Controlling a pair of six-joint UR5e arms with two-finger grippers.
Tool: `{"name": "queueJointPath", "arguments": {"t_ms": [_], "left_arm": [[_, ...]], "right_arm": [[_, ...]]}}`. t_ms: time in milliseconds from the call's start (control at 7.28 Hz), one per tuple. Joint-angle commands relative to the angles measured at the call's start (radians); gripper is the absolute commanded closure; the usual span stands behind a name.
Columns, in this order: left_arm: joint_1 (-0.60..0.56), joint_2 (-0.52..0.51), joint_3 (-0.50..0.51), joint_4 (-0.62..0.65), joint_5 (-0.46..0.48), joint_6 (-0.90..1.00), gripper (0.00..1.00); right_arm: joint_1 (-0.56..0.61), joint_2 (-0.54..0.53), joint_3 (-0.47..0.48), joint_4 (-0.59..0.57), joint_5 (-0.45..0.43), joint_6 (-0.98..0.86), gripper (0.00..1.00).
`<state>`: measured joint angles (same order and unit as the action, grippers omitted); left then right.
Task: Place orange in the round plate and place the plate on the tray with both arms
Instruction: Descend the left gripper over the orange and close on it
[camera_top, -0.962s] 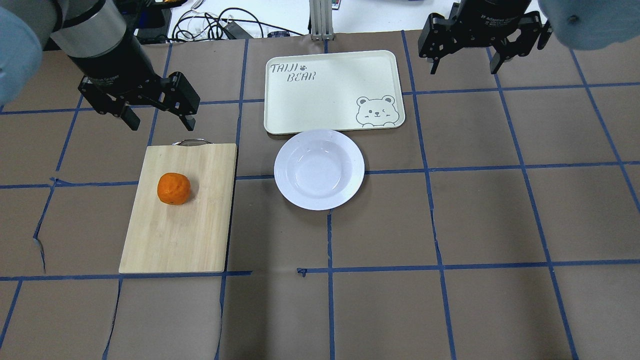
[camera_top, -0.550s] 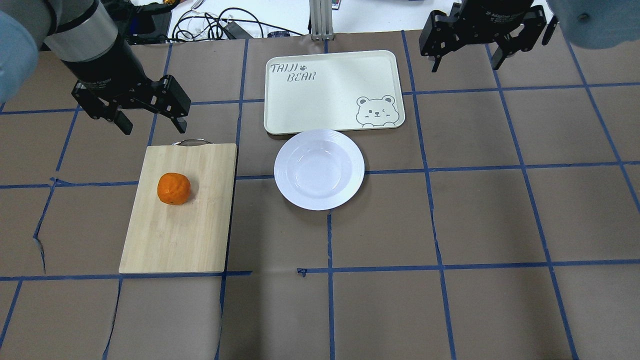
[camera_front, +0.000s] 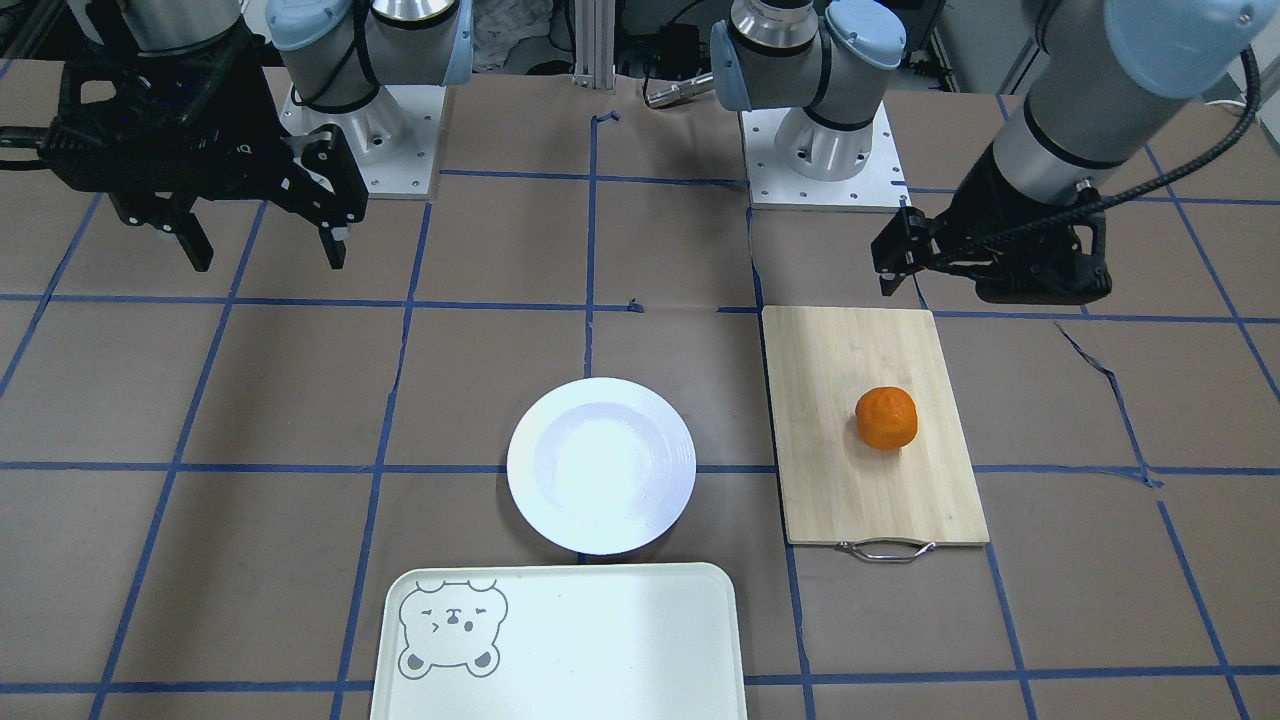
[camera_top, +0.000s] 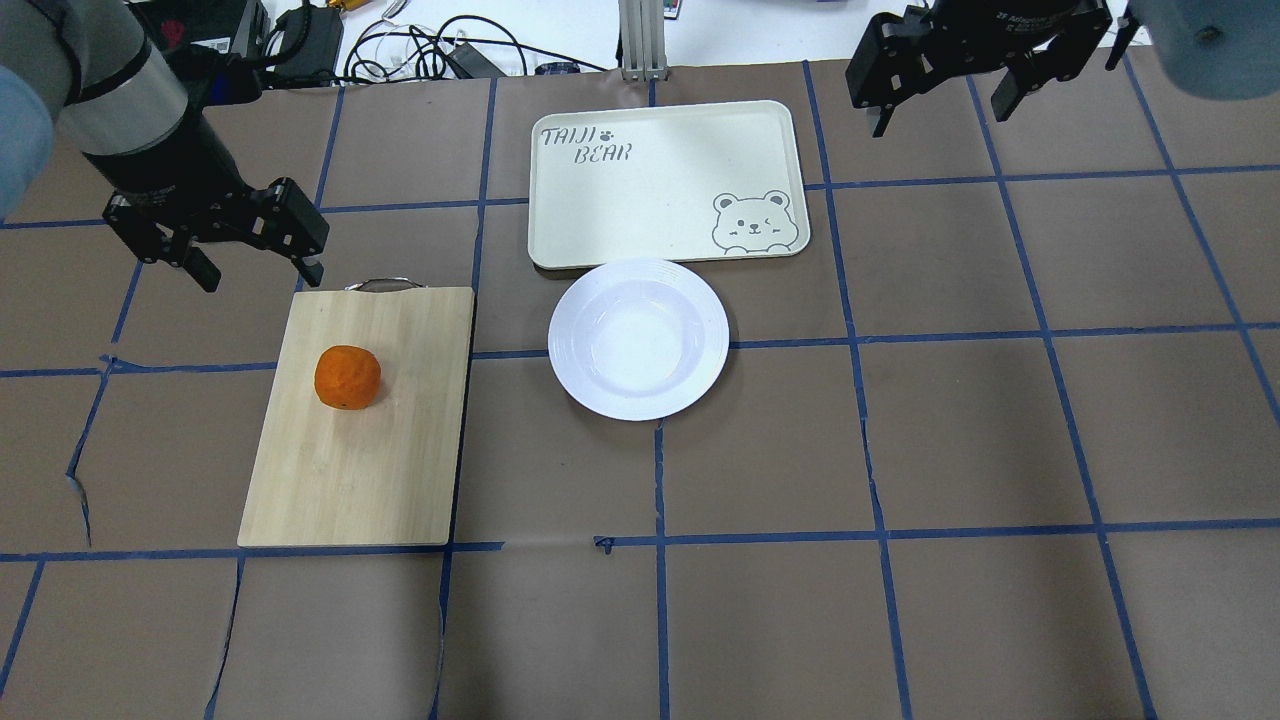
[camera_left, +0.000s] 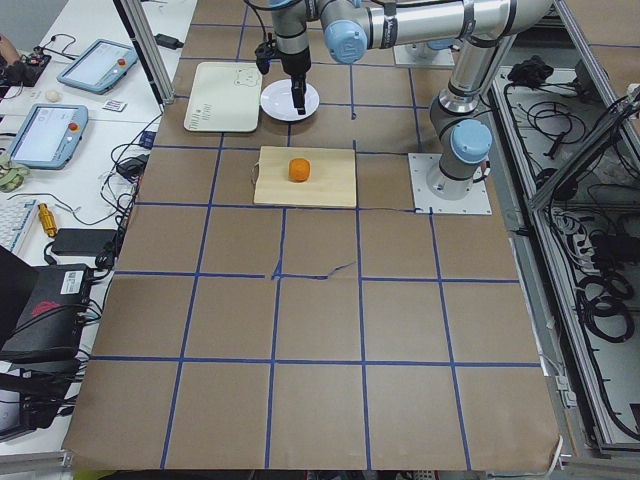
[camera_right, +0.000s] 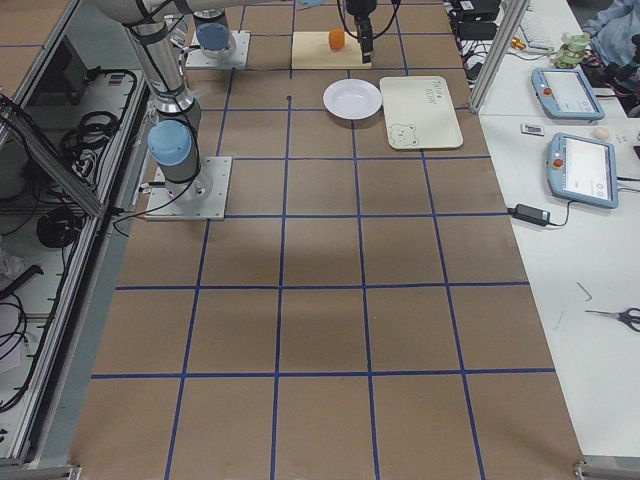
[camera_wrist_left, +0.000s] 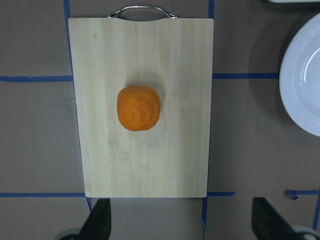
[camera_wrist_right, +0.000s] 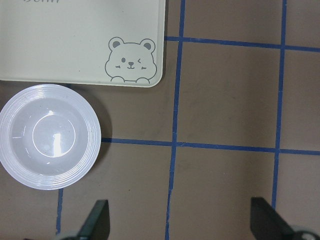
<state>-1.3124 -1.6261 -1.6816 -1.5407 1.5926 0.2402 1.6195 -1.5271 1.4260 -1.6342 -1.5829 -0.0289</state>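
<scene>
Overhead camera looks forward and down on the table (camera_top: 1000, 430) from the robot's edge; another faces it from the opposite edge. Both share the round plate (camera_top: 638, 340), tray (camera_top: 650, 200) and cutting board (camera_top: 380, 470). Two end cameras stand far back. Wrist cameras look straight down, close: left over the orange (camera_wrist_left: 139, 108), right over plate and tray corner.

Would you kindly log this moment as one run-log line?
orange on cutting board | round plate empty, beside tray | left hand open, empty | right hand open, empty

Bare cutting board (camera_top: 370, 470) rings the orange (camera_top: 348, 377); the tray (camera_top: 650, 215) sits just beside the round plate (camera_top: 690, 385)
</scene>
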Motion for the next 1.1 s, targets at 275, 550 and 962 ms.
{"name": "queueJointPath", "arguments": {"t_ms": [275, 550, 962], "left_arm": [[0.087, -0.104, -0.269, 0.391, -0.008, 0.036, 0.00], [0.085, -0.141, -0.273, 0.398, -0.096, 0.013, 0.00], [0.078, -0.216, -0.273, 0.479, -0.159, -0.050, 0.00]], "right_arm": [[-0.025, 0.025, 0.011, 0.004, 0.043, 0.007, 0.00], [-0.062, 0.033, 0.008, 0.002, 0.046, 0.007, 0.00], [-0.059, 0.033, 0.008, -0.004, 0.030, 0.055, 0.00]]}}
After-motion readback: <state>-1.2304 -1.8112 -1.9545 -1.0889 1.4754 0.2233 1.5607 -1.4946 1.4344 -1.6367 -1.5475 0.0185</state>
